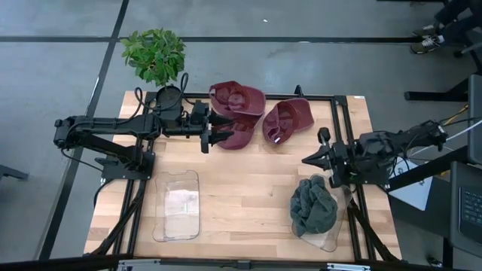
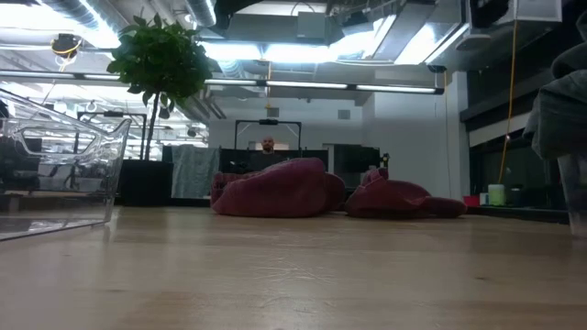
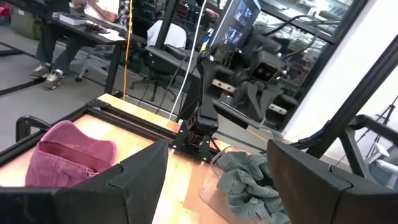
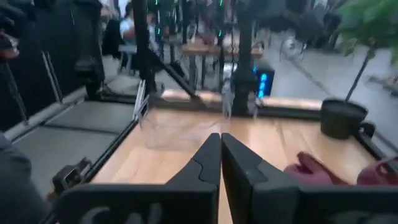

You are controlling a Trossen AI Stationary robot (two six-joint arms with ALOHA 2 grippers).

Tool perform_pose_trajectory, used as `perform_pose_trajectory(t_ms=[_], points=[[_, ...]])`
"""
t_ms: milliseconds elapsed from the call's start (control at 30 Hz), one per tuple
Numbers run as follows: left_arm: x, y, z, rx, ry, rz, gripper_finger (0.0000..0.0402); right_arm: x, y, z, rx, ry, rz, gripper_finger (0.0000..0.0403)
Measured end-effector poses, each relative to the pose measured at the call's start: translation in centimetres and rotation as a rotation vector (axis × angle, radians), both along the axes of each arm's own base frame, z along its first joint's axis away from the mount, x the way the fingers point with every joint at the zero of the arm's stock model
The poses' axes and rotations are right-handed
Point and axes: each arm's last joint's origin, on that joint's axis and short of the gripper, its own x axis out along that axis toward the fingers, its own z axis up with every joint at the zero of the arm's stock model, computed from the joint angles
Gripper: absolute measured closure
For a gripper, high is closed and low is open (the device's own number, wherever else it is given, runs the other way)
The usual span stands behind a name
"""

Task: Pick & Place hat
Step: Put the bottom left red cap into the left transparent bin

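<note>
Three maroon hats lie on the far middle of the table, two overlapping at the left and one to their right. My left gripper (image 1: 224, 129) hangs open and level over the left hats' near left edge, above the table, with nothing between its fingers (image 3: 140, 177). Its wrist view shows the right maroon hat (image 3: 68, 155). My right gripper (image 1: 306, 161) is shut on nothing, raised near the table's right side and pointing left (image 4: 220, 149). A grey-green hat (image 1: 313, 206) sits piled in a clear tray (image 1: 325, 241) at the near right.
An empty clear tray (image 1: 177, 205) stands at the near left. A potted plant (image 1: 156, 56) stands at the far left corner. A black frame (image 1: 339, 120) runs along the table's edges. Bare wood lies between the two trays. People sit in the room beyond.
</note>
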Motion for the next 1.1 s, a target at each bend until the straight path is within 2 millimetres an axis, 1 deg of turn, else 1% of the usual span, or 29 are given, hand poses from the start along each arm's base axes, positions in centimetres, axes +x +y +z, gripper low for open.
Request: perform_pose_trajectory(t_ms=[133,367,500,700,800,833,933,1100], points=[[0.0,0.0,0.0,-0.010,-0.001,0.001,0.0133,-1.0,-1.1,-2.4,-0.021,-0.049,-0.063,0.0389],[0.0,0.0,0.0,-0.054,-0.005,0.007,0.0133,-3.3,-2.6,-4.5,-0.052,-0.208,-0.178,0.0389],[0.0,0.0,0.0,-0.078,-0.004,0.008,0.0133,-3.7,-2.9,-6.3,-0.048,-0.260,-0.189,0.0389],[0.0,0.0,0.0,-0.080,-0.004,0.008,0.0133,-3.4,-3.3,-9.0,-0.036,-0.331,-0.238,0.0389],[0.0,0.0,0.0,-0.080,-0.004,0.007,0.0133,-3.1,-3.6,-10.7,-0.033,-0.324,-0.235,0.0389],[0.0,0.0,0.0,-0.085,-0.005,0.008,0.0133,-3.0,-3.6,-11.0,-0.031,-0.279,-0.228,0.0389],[0.0,0.0,0.0,-0.091,-0.005,0.008,0.0133,-2.9,-3.9,-11.5,-0.040,-0.225,-0.241,0.0389],[0.0,0.0,-0.1,-0.112,0.000,0.009,0.0133,-2.9,-4.9,-12.4,-0.098,-0.132,-0.363,0.0389]])
